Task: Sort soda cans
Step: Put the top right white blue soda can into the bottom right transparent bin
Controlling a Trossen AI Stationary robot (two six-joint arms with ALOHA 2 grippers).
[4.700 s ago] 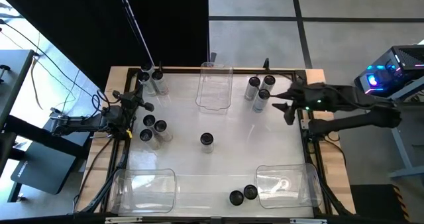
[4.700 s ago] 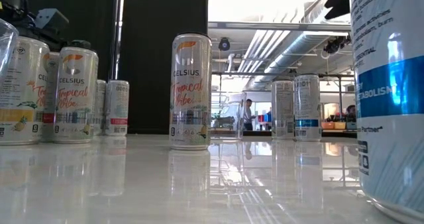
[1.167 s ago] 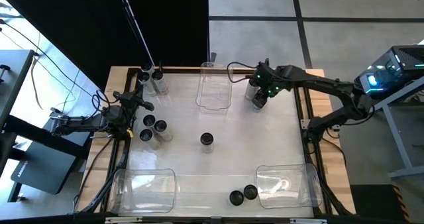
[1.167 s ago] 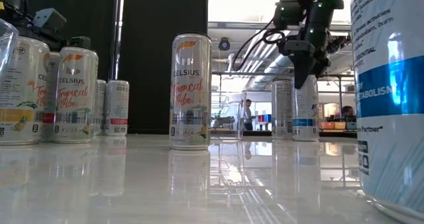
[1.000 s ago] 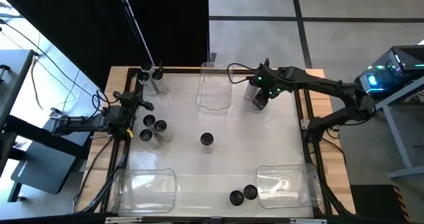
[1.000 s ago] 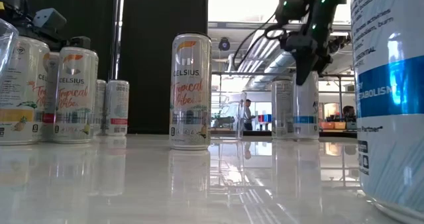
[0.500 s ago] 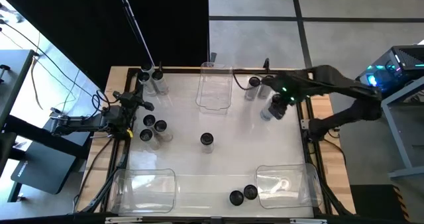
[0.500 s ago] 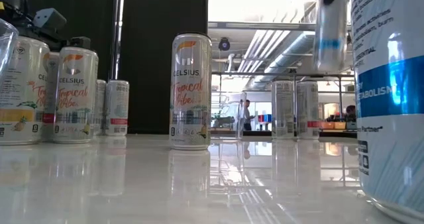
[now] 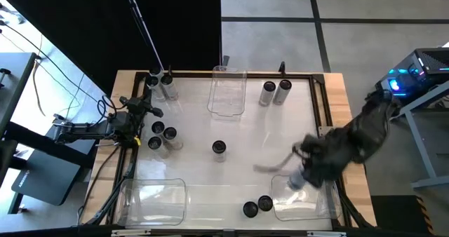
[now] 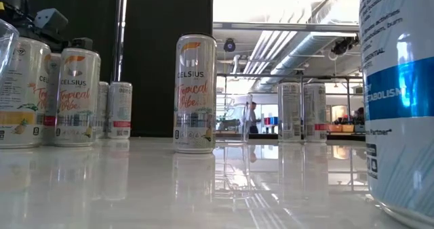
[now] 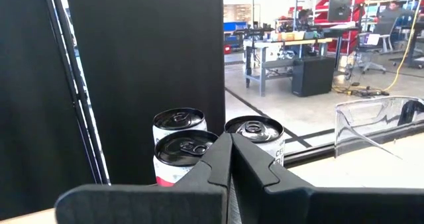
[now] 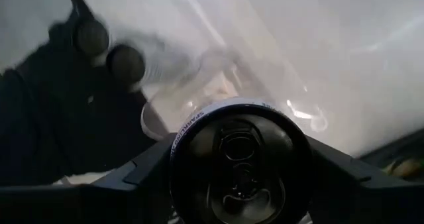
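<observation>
- One soda can sits clamped in the right pincer, its dark top filling the right wrist view; the carrying step is in hand.
- Just beneath and beyond that pincer lies a clear bin at the worktop corner, with two loose cans close beside it.
- Next, I'd judge, the can must be lowered inside the bin walls, then released.
- The left pincer waits pressed together, empty, with three cans right ahead of it.
</observation>
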